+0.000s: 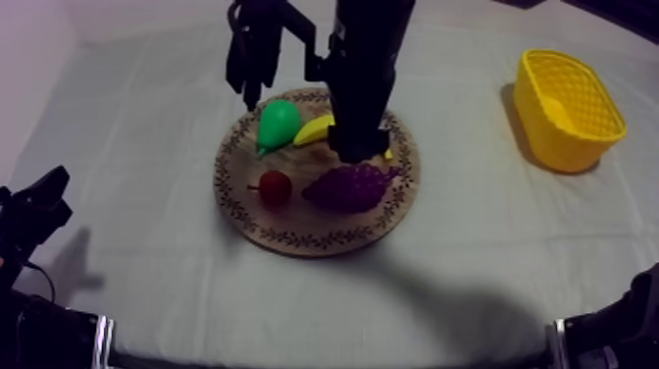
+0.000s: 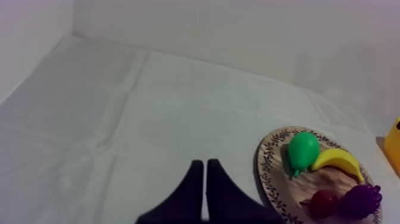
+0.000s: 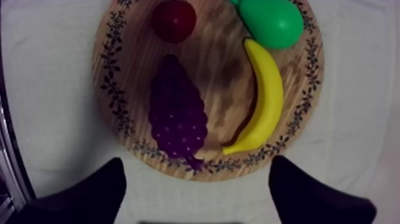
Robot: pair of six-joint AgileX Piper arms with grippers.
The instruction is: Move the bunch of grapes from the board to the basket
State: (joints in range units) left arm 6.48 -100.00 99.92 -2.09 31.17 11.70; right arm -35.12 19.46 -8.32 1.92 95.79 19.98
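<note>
- Round wooden board (image 1: 324, 241) w/ patterned rim lay near the middle of the grey-white cloth (image 1: 147, 128).
- Bunch of grapes (image 1: 351, 186), purple, lay on its side on the board's near half, seen from the top view. It was not lifted & no finger touched it.
- Small red fruit (image 1: 275, 186) sat just beside the grapes, on the side away from their stem.
- Green pear (image 1: 277, 123) & yellow banana (image 1: 314, 130) lay on the board's far half, close together; the arm hid part of the banana.
- Right arm hung over the board's far half.
- Right gripper (image 3: 196, 170) hovered above the board's rim by the grapes' stem end. Its fingers were spread wide w/ nothing between them, i.e. released.
- Right wrist view, looking straight down: the banana curved alongside the grapes, w/ bare wood between them.
- Left gripper (image 2: 204, 179) sat low at the table's left side, well apart from the board. Its fingers were pressed together in a narrow wedge, clenched on nothing.
- Yellow basket (image 1: 559, 147) stood at the table's right, open side up, well apart from the board & grapes.
</note>
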